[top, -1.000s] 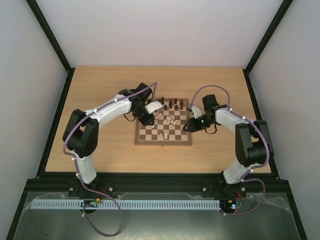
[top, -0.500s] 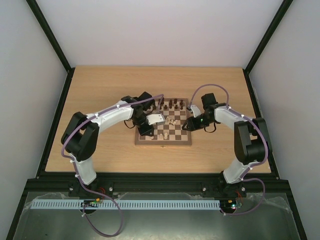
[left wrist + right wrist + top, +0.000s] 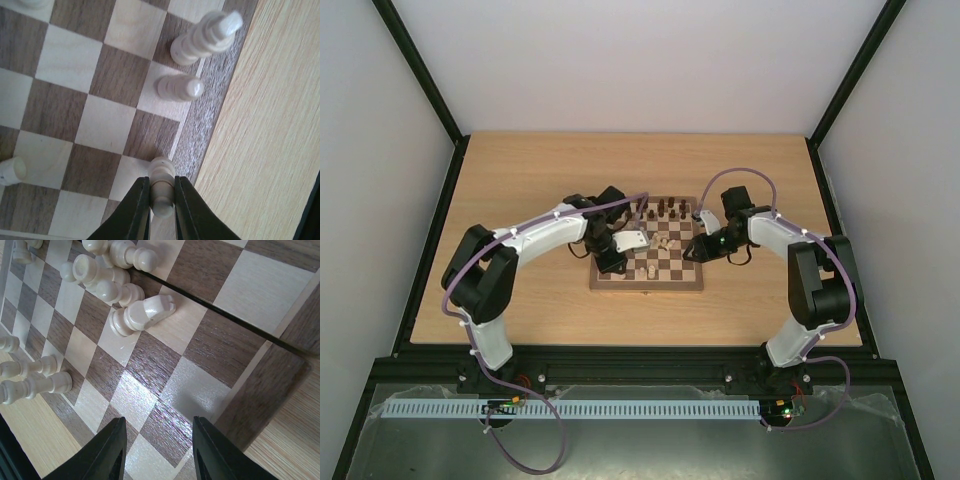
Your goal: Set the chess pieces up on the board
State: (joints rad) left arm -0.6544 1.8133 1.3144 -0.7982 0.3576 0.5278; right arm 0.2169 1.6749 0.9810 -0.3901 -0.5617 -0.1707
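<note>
The board [image 3: 675, 274] lies mid-table. My left gripper [image 3: 611, 263] is at its front edge, near the left corner, shut on a cream pawn [image 3: 161, 169] held over a pale square by the border; whether the pawn's base touches is unclear. Two more cream pieces [image 3: 181, 88] stand further along that same edge. My right gripper [image 3: 157, 440] hangs open low over bare squares near the board's right border [image 3: 260, 390]. A heap of fallen cream pieces [image 3: 142, 312] lies beyond it, mid-board [image 3: 663, 242]. Dark pieces [image 3: 660, 209] stand along the far row.
A tall cream piece [image 3: 202, 37] stands farthest from the left border of those on the front edge. A shorter cream piece [image 3: 651, 270] stands beside it near the board's front. Light wooden tabletop [image 3: 520, 180] surrounds the board, with black frame posts at the table's sides.
My left gripper has moved from the far left of the board toward the near left corner, carrying the cream pawn. The right gripper has barely shifted.
</note>
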